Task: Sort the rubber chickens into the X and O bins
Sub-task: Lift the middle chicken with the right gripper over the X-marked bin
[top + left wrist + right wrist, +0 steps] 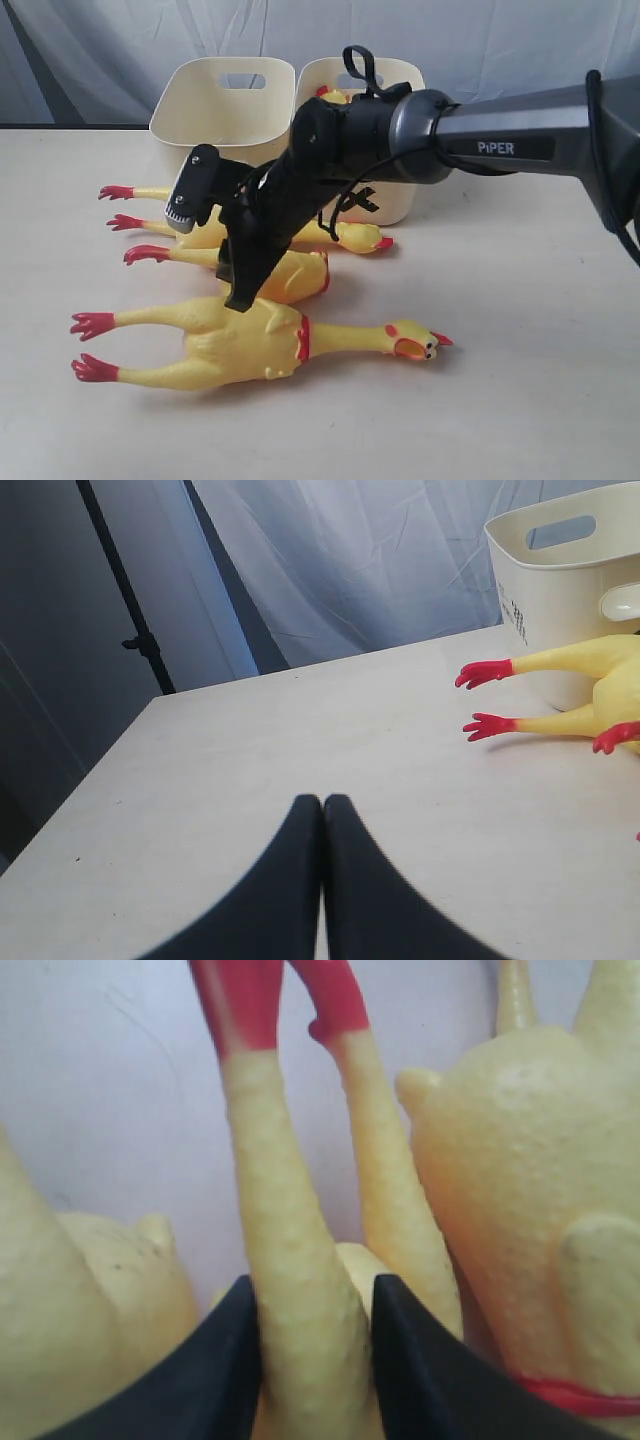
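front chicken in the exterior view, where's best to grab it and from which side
Probably the neck, from straight above, pinching across it: the front chicken lies flat, head to the right, and its neck is slim and clear of the middle chicken.

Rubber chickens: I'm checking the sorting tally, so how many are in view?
3 on the table: front chicken nearest the camera, middle chicken behind it, back chicken before the X bin. A yellow-red bit inside that bin may be a fourth.
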